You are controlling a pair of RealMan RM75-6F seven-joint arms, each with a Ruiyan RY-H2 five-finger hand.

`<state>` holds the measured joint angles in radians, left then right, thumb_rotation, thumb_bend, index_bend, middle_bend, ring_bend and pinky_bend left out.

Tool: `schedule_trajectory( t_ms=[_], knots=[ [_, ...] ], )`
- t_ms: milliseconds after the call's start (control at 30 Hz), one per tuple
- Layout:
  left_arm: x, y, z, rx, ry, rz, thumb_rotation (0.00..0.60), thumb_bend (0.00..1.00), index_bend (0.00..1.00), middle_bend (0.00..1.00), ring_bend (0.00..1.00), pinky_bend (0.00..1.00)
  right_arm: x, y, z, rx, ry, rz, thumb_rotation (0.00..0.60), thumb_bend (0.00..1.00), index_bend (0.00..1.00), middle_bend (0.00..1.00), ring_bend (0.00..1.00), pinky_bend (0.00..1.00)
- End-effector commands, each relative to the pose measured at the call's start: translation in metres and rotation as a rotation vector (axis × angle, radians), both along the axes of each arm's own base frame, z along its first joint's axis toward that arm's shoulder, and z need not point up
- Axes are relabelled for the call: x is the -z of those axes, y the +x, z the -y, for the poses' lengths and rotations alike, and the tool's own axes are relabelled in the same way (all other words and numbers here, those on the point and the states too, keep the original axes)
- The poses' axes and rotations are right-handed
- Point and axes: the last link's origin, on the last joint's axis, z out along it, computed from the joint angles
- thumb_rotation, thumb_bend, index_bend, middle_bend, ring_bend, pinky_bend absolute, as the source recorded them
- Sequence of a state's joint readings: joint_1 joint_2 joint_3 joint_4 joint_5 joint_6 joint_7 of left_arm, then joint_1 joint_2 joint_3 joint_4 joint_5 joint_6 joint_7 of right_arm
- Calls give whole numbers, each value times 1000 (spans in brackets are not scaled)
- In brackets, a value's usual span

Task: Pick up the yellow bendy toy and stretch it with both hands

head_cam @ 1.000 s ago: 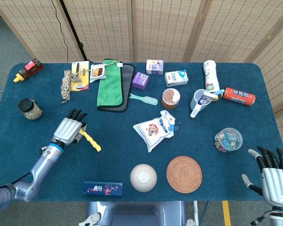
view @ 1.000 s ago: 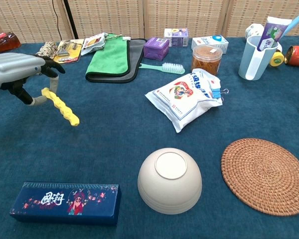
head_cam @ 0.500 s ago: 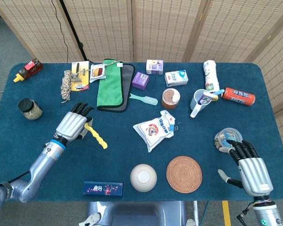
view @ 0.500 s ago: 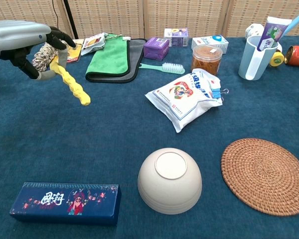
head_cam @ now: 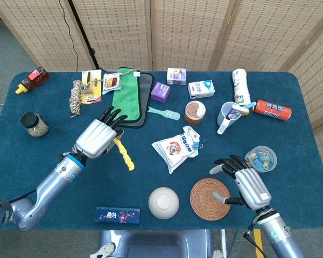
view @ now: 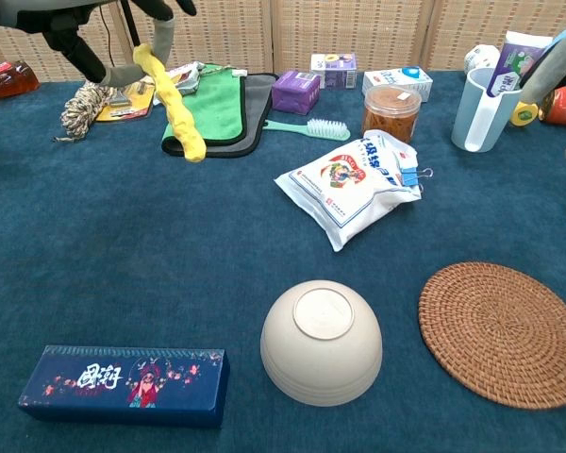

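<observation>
**A:** Item one — the yellow bendy toy [head_cam: 124, 154]. Where do we log it?

**B:** Off the table [head_cam: 54, 161], held at its upper end by the left hand [head_cam: 98, 138]. The fingers are curled round that end; the rest of the toy hangs down and slightly to the right, free of everything. In the chest view it [view: 174, 104] shows in front of the green cloth [view: 210, 111].

**A:** And the right hand?

**B:** The right hand [head_cam: 245, 183] holds nothing — fingers spread apart, palm down, hovering above the right edge of the woven mat [head_cam: 204, 201]. It is well apart from the toy.

**A:** Other stock on the blue table?

**B:** We list: an upturned bowl [head_cam: 163, 202] just left of the mat, a dark blue box [head_cam: 117, 215] near the front edge, a snack bag [head_cam: 177, 147] in the middle, a plastic tub of clips [head_cam: 261, 159] beside the right hand, a cup [head_cam: 226, 115] with a toothbrush, a brown-lidded jar [head_cam: 195, 112], a coil of rope [head_cam: 75, 98].
</observation>
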<state>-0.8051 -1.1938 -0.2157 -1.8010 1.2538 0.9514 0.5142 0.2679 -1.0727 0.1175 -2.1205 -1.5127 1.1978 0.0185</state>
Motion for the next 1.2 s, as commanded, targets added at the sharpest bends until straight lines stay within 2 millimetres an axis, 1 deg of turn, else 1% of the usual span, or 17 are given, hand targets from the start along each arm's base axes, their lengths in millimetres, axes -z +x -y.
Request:
schedule_trajectory(
  t_ms=[33, 200, 267, 667, 867, 1200],
  knots=[
    [-2, 15, 4, 60, 0, -21, 600, 510, 722, 155, 35, 0, 15, 16, 12, 45, 100, 137, 600, 278, 397, 267, 234, 54],
    [0, 29, 7, 101, -8, -24, 600, 508, 725, 155, 33, 0, 29, 24, 21, 86, 213, 225, 600, 278, 396, 236, 231, 50],
    [2, 38, 8, 127, -9, -24, 600, 508, 726, 156, 33, 0, 37, 27, 27, 107, 267, 260, 600, 278, 392, 220, 214, 45],
    [9, 69, 13, 224, 6, -49, 600, 503, 736, 155, 31, 0, 69, 42, 50, 159, 419, 369, 600, 277, 366, 178, 133, 3],
    [17, 80, 16, 253, -5, -53, 600, 503, 736, 155, 29, 0, 80, 47, 57, 206, 492, 439, 600, 278, 357, 115, 62, 0],
    [27, 89, 16, 273, 8, -58, 600, 503, 736, 155, 24, 0, 95, 56, 62, 235, 577, 507, 600, 278, 378, 117, 57, 0]
  ],
)
